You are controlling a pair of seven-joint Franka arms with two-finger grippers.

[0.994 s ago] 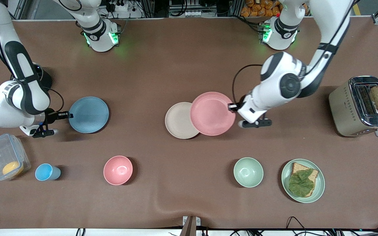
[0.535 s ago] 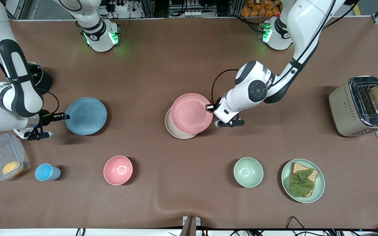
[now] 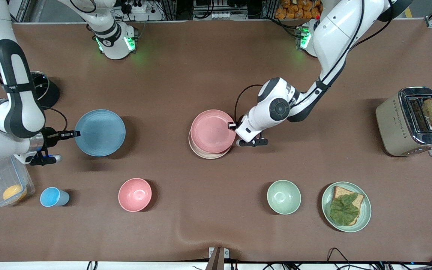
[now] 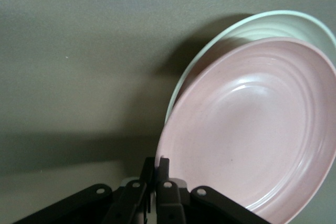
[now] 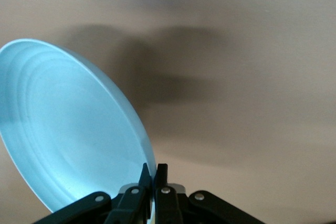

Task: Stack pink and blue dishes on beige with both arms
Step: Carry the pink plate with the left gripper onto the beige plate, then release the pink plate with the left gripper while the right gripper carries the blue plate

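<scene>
The pale pink plate [image 3: 212,131] hangs over the cream-beige plate [image 3: 205,153], covering nearly all of it; only a crescent of the beige rim shows. My left gripper [image 3: 233,125] is shut on the pink plate's rim, on the side toward the left arm's end of the table. In the left wrist view the pink plate [image 4: 257,129] hides most of the beige plate [image 4: 262,24]. My right gripper [image 3: 74,132] is shut on the rim of the light blue plate [image 3: 100,132], held above the table at the right arm's end. The blue plate [image 5: 68,129] fills the right wrist view's side.
Nearer the front camera lie a clear box with an orange thing [image 3: 6,180], a small blue cup [image 3: 53,197], a pink bowl [image 3: 135,194], a green bowl [image 3: 284,197] and a green plate with bread and a leaf [image 3: 346,206]. A toaster [image 3: 413,122] stands at the left arm's end.
My left gripper has carried the pink plate toward the right arm's end until it covers the beige plate almost fully. The right gripper has lifted the blue plate slightly.
</scene>
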